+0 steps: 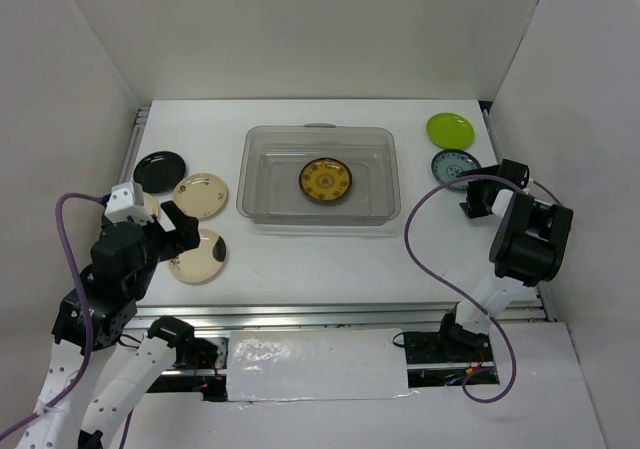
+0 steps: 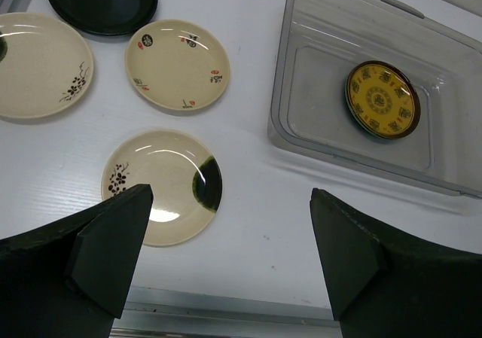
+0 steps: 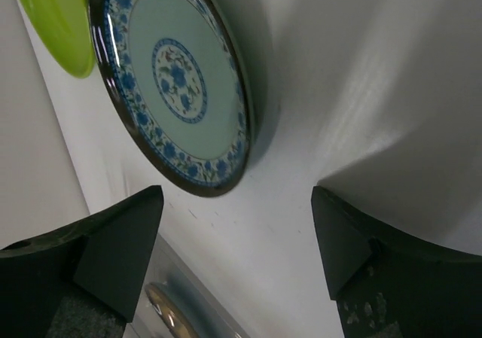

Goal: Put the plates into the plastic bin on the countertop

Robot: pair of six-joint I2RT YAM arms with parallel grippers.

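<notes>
Left wrist: black plate (image 2: 102, 3) cut by top edge, branch-painted cream plate (image 2: 34, 67) by left edge. Right wrist: lime plate (image 3: 49, 18) mostly cropped.

left gripper (image 2: 231, 195) and right gripper (image 3: 237, 193) spread, apparently empty

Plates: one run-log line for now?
bin: yellow plate inside | left claw: open near patched cream plate | right claw: open near teal plate

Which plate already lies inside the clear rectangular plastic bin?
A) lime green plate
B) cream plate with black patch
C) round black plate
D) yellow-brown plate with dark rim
D: the yellow-brown plate with dark rim lies flat on the floor of the clear rectangular plastic bin.
</notes>
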